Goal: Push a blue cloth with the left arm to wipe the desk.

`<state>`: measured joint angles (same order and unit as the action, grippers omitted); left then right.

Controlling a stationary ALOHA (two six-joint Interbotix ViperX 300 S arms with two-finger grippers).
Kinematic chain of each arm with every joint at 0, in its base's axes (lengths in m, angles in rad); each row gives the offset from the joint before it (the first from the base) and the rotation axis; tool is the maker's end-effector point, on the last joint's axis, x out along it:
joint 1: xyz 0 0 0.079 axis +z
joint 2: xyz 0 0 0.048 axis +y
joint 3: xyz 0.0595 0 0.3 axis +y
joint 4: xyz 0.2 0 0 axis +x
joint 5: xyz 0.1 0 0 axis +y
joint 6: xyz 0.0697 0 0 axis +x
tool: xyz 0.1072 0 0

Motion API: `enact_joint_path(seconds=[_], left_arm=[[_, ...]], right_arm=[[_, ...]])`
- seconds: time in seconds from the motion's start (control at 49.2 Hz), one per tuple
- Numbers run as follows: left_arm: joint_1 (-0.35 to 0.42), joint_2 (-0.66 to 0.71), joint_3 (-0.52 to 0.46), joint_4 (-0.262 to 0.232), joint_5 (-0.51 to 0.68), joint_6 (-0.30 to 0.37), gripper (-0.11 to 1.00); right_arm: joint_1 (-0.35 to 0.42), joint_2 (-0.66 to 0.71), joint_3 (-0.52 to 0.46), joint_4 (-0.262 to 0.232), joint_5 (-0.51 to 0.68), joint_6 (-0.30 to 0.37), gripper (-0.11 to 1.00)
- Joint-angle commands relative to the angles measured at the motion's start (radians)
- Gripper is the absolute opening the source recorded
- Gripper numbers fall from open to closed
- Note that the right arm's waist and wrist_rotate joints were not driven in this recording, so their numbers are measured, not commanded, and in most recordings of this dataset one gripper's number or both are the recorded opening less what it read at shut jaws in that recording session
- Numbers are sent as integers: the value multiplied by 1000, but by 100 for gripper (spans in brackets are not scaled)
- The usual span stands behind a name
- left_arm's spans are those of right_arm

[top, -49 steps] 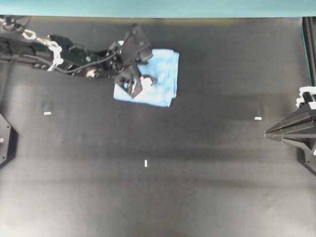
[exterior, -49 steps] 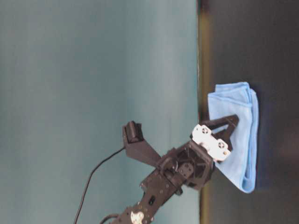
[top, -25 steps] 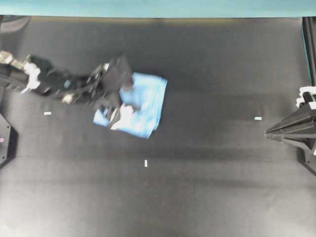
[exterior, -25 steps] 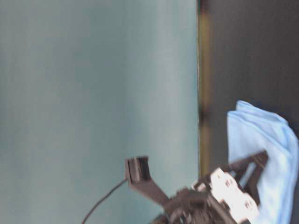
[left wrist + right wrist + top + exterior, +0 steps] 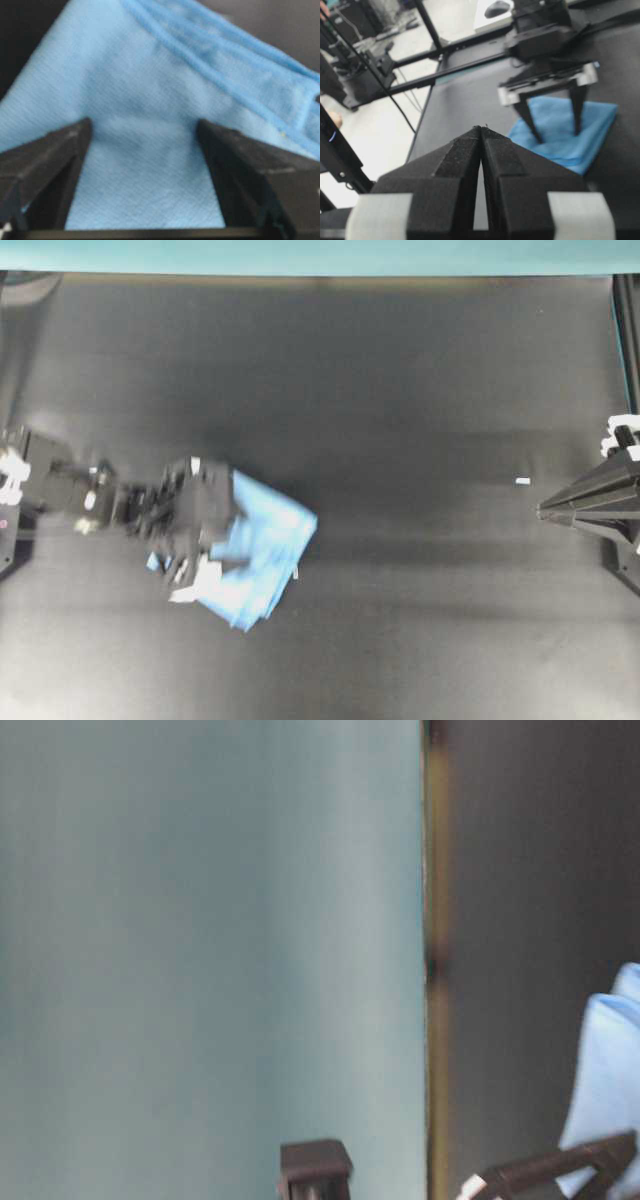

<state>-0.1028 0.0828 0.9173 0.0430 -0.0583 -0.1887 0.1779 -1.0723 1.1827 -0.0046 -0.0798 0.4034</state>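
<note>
The blue cloth (image 5: 262,543) lies folded on the black desk (image 5: 400,390) at the front left, turned to a diamond shape. My left gripper (image 5: 203,568) is open, its two fingers spread and pressed down onto the cloth's left part. In the left wrist view the cloth (image 5: 150,75) fills the frame between the spread fingers (image 5: 45,160). The right wrist view shows the cloth (image 5: 590,135) under the left gripper (image 5: 555,125). The cloth's edge (image 5: 605,1100) shows in the table-level view. My right gripper (image 5: 542,510) is shut and empty at the right edge, also seen in its own view (image 5: 481,128).
A teal strip (image 5: 320,255) runs along the desk's far edge. A small white tape mark (image 5: 522,481) lies near the right gripper. Another tape mark (image 5: 296,572) sits at the cloth's right corner. A black frame rail (image 5: 625,330) stands at the right.
The left arm has swept the cloth from the far left-centre toward the front left. The cloth has turned as it slid. The right arm has not moved.
</note>
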Motion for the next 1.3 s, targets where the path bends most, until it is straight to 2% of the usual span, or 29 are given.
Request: enact_joint_path(seconds=[0.0,0.285,0.427,0.712,1.017,1.282], left_arm=[[-129,5,38,-2,14,-28,83],[-347,-25,46,-2,15,-57,83],[-419,-28,46,-2,15,-84,83],[-397,-61,44,0,15,-57,83],[-353,-250,55,-2,15,64,83],[-344,-314,78,-2,15,69,83]], right_arm=[[0,2,-8,2,-11,0,0],[0,2,-8,3,-11,0,0],[0,2,-8,3,-12,2,0],[-2,2,-9,3,-21,0,0],[0,0,-8,3,-20,2,0],[0,0,-5,3,-20,2,0]])
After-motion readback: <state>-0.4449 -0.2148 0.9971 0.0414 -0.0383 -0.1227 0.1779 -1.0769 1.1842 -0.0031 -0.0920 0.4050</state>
